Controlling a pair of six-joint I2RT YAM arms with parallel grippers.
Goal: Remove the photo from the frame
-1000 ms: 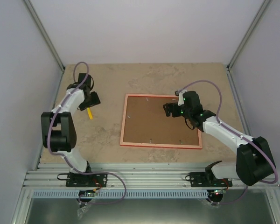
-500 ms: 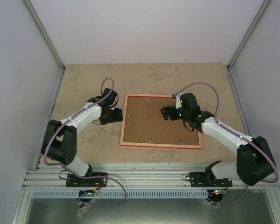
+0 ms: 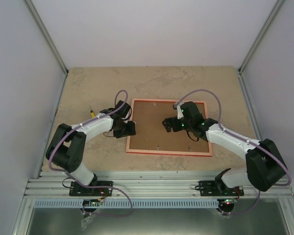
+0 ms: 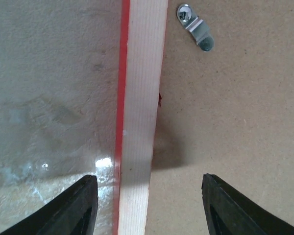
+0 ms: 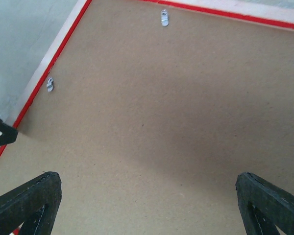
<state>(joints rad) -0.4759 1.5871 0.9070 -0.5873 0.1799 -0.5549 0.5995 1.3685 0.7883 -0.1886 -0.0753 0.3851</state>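
One frame [image 3: 168, 152], back up; left tool [image 4: 147, 186], right tool [image 5: 147, 181] gaping.

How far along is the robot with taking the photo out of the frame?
Done: the frame lies face down, backing board up. In hand: the left gripper is open astride the left rail, the right gripper open above the board. Left: the board, metal clips at its edge, fills the frame; no photo shows yet.

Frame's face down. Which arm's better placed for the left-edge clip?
Left, probably: the left gripper, open, straddles the frame rail, the clip just ahead; the right gripper hovers over the backing board's middle.
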